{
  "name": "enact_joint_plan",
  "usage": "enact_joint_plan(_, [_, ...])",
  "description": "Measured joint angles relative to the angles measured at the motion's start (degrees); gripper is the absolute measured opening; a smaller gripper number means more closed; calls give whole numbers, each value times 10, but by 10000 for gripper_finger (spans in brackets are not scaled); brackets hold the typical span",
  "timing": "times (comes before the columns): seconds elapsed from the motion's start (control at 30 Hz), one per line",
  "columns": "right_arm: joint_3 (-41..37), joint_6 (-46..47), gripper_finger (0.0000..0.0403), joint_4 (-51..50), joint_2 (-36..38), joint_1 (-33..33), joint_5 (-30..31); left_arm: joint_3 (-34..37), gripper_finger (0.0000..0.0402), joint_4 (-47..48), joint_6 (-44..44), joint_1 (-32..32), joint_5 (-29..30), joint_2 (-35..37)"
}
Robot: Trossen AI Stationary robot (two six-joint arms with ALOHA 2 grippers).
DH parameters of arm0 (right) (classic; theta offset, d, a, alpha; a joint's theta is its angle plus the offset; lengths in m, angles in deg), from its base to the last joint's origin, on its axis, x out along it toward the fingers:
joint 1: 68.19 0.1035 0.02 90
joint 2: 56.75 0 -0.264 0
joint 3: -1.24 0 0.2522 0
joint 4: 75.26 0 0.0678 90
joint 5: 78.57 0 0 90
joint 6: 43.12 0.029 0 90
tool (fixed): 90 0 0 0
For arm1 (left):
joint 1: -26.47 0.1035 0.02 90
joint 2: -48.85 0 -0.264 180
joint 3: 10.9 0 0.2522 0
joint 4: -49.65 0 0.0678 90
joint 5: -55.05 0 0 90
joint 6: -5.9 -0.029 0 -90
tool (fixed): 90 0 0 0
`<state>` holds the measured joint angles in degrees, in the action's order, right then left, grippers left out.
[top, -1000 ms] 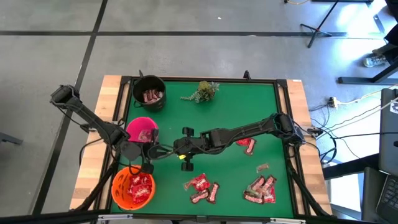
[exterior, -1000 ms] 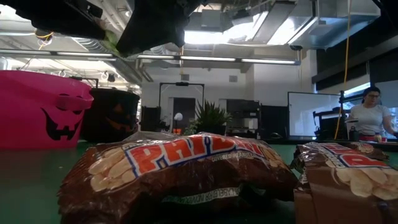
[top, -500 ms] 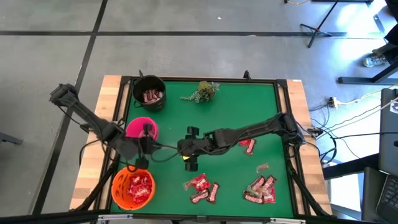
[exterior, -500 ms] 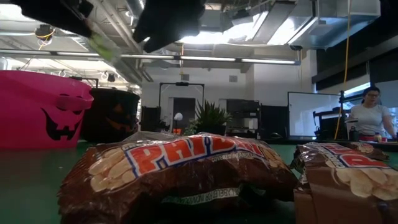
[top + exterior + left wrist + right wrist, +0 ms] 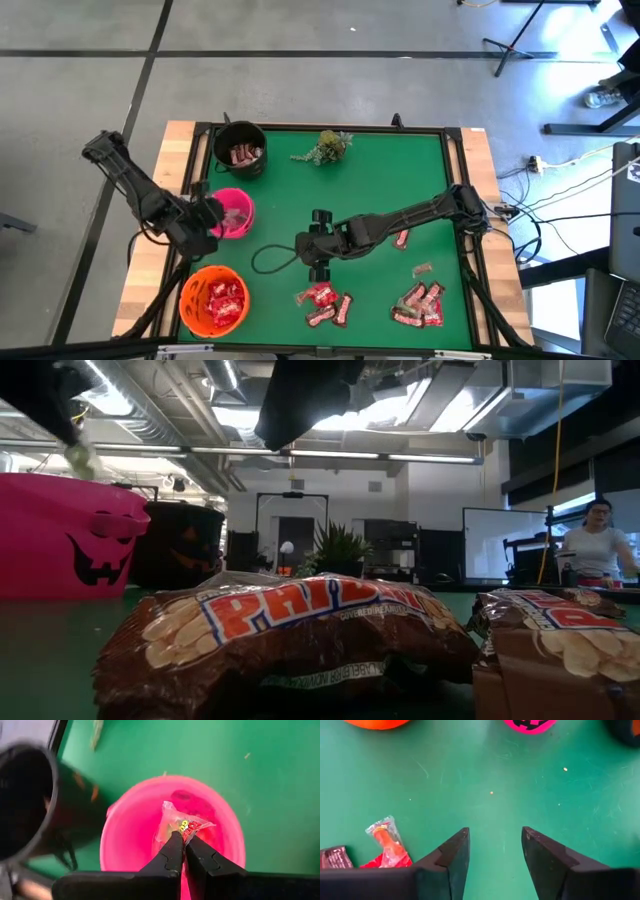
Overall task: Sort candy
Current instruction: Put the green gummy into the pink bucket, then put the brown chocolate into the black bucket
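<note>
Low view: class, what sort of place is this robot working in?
Probably a lab or workshop: exposed ceiling ducts, a whiteboard, and a person at a bench behind the green table.

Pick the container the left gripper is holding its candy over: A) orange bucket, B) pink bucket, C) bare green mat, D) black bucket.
B: the left gripper, shut on a clear-wrapped candy, hangs right above the pink bucket.
</note>
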<state>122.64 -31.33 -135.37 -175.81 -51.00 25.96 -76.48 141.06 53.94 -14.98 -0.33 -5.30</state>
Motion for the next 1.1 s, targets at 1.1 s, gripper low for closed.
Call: enact_joint_plan(1.1, [-8,-6,172,34,0,98,27,-57,138,-239,-161,-47,85,19])
